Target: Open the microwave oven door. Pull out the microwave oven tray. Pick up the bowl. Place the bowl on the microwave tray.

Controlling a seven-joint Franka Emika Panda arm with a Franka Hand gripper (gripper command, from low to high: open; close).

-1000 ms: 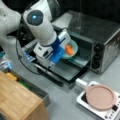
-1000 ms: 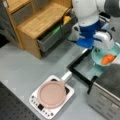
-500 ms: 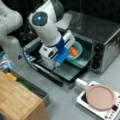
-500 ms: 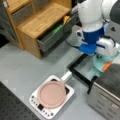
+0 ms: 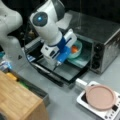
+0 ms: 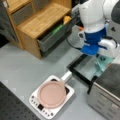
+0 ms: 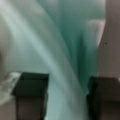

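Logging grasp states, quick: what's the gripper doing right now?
Gripper: shut on the bowl, fingers either side of its teal rim, at the oven mouth.

Front views soft, dim backgrounds; wrist view heavily blurred, teal smear.

- Grey table top, matte, evenly lit.
- Wooden cabinet (image 6: 37, 22) standing on the table top; open grey drawer (image 6: 53, 37) at its front.
- Black perforated board (image 6: 12, 107) beside the table top, well apart from the cabinet.
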